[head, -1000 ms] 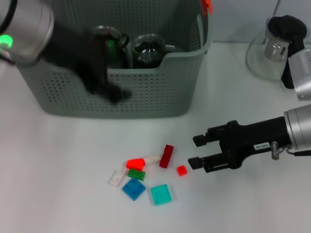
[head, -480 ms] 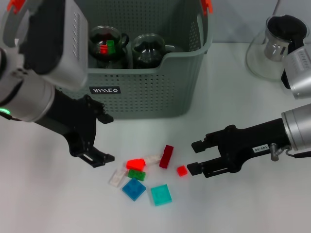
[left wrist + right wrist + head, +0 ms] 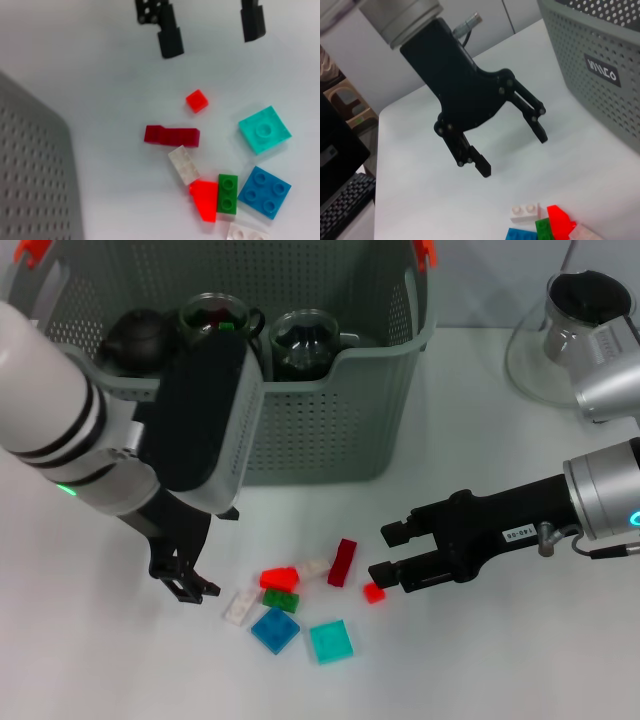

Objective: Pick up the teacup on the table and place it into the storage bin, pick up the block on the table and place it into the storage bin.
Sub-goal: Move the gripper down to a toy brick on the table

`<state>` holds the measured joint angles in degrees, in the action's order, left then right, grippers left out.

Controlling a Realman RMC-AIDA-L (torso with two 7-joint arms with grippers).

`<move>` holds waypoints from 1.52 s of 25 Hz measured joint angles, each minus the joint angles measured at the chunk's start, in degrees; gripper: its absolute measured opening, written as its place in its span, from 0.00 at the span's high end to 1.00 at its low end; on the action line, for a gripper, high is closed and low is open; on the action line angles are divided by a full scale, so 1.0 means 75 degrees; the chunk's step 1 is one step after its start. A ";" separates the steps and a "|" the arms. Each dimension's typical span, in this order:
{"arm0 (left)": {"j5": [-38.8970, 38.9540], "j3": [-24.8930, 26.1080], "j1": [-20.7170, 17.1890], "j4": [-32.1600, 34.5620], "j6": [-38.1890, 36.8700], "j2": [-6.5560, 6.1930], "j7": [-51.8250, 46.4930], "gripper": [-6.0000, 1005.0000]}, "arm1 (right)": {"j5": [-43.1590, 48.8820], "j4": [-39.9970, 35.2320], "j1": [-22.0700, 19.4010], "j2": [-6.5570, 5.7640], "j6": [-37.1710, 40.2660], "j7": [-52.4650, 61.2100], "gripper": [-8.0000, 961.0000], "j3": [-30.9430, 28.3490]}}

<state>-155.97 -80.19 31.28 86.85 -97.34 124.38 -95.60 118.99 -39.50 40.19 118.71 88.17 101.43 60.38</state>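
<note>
White worktop (image 3: 520,660), scattered with small plastic blocks. Right hand (image 3: 385,553) low at the right of the cluster, black fingers apart, small red cube block (image 3: 374,592) lying just at the lower fingertip. Left hand (image 3: 195,552) over the cluster's left edge, fingers spread wide, holding nothing. Large grey-green perforated plastic storage bin (image 3: 330,430) behind, with glass teacups (image 3: 300,340) inside. Glass teapot with black handle (image 3: 575,330) at far right.
</note>
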 joint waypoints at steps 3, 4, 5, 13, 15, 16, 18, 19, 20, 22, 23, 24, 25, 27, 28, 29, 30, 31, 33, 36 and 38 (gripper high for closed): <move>-0.0146 -0.0271 0.0186 -0.0325 0.0052 -0.0026 0.0043 0.14 | -0.0016 0.0007 0.0014 0.0013 -0.0050 0.0074 0.26 0.0000; -0.0260 -0.0438 0.0241 -0.0477 0.0080 -0.0023 0.0039 0.14 | -0.0019 0.0017 0.0017 0.0019 -0.0072 0.0090 0.26 -0.0001; -0.0408 -0.0647 0.0277 -0.0621 0.0114 -0.0010 0.0010 0.14 | -0.0025 0.0021 0.0018 0.0027 -0.0084 0.0101 0.26 -0.0002; -0.0571 -0.1492 0.0590 -0.1295 0.0148 0.0019 -0.0334 0.14 | -0.0046 0.0025 0.0040 0.0038 -0.0097 0.0128 0.26 -0.0025; -0.0567 -0.1650 0.0642 -0.1396 0.0176 0.0021 -0.0384 0.14 | -0.0046 0.0025 0.0046 0.0039 -0.0103 0.0104 0.26 -0.0025; -0.0544 -0.1745 0.0704 -0.1473 0.0211 0.0021 -0.0411 0.14 | -0.0046 0.0025 0.0046 0.0039 -0.0106 0.0099 0.26 -0.0024; -0.0534 -0.1783 0.0738 -0.1523 0.0242 0.0022 -0.0412 0.14 | -0.0046 0.0025 0.0046 0.0043 -0.0109 0.0091 0.26 -0.0024; -0.0527 -0.1809 0.0757 -0.1559 0.0275 0.0022 -0.0411 0.14 | -0.0046 0.0026 0.0046 0.0050 -0.0109 0.0082 0.26 -0.0023; -0.0517 -0.1851 0.0778 -0.1611 0.0316 0.0022 -0.0403 0.14 | -0.0046 0.0027 0.0046 0.0055 -0.0110 0.0072 0.26 -0.0023; -0.0510 -0.1918 0.0814 -0.1737 0.0458 0.0021 -0.0394 0.14 | -0.0046 0.0029 0.0043 0.0069 -0.0114 0.0059 0.26 -0.0023; -0.0507 -0.1957 0.0858 -0.1852 0.0548 0.0022 -0.0364 0.14 | -0.0046 0.0029 0.0041 0.0072 -0.0118 0.0056 0.26 -0.0023; -0.0505 -0.1959 0.0881 -0.1910 0.0593 0.0022 -0.0352 0.14 | -0.0046 0.0029 0.0039 0.0074 -0.0121 0.0056 0.26 -0.0023; -0.0503 -0.1962 0.0916 -0.1986 0.0635 0.0021 -0.0340 0.14 | -0.0046 0.0029 0.0035 0.0077 -0.0121 0.0056 0.26 -0.0023; -0.0499 -0.1965 0.0978 -0.2124 0.0717 0.0020 -0.0314 0.14 | -0.0045 0.0029 0.0019 0.0077 -0.0121 0.0056 0.26 -0.0023; -0.0499 -0.1965 0.0998 -0.2177 0.0745 0.0017 -0.0290 0.14 | -0.0047 0.0029 0.0015 0.0077 -0.0121 0.0056 0.26 -0.0023; -0.0498 -0.1965 0.1009 -0.2218 0.0763 0.0017 -0.0275 0.14 | -0.0049 0.0029 0.0008 0.0077 -0.0121 0.0056 0.26 -0.0023; -0.0497 -0.1965 0.1015 -0.2245 0.0784 0.0017 -0.0258 0.14 | -0.0051 0.0029 0.0003 0.0077 -0.0121 0.0056 0.26 -0.0023; -0.0496 -0.1968 0.1018 -0.2273 0.0807 0.0018 -0.0239 0.14 | -0.0052 0.0029 0.0000 0.0077 -0.0121 0.0056 0.26 -0.0023; -0.0481 -0.1986 0.1033 -0.2330 0.0841 0.0020 -0.0232 0.14 | -0.0055 0.0029 -0.0012 0.0075 -0.0121 0.0057 0.25 -0.0023; -0.0418 -0.2007 0.1088 -0.2422 0.0867 0.0022 -0.0228 0.14 | -0.0057 0.0028 -0.0024 0.0074 -0.0120 0.0058 0.26 -0.0023; -0.0414 -0.2016 0.1103 -0.2454 0.0917 0.0022 -0.0228 0.14 | -0.0057 0.0028 -0.0029 0.0074 -0.0119 0.0058 0.26 -0.0023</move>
<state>-159.08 -95.31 39.56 68.44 -90.46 124.54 -97.31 118.56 -39.29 39.97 119.27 87.28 101.86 60.21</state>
